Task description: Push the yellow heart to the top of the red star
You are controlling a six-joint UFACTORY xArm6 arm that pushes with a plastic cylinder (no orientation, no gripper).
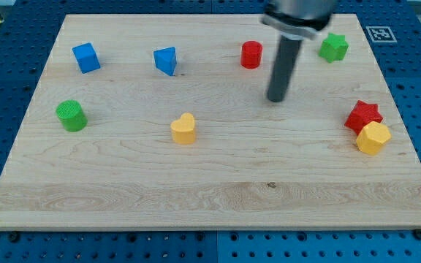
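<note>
The yellow heart [184, 128] lies left of the board's middle. The red star [363, 116] lies near the view's right edge, with a yellow hexagonal block [373, 138] touching its lower right side. My tip [276, 98] is on the board right of centre, well to the right of and slightly above the yellow heart, and far left of the red star. It touches no block.
A red cylinder [251, 55] stands just up-left of the rod. A green star [333, 47] is at top right. A blue cube [86, 58] and a blue angular block [166, 61] are at top left. A green cylinder [71, 115] is at left. The wooden board [210, 197] ends on a blue pegboard.
</note>
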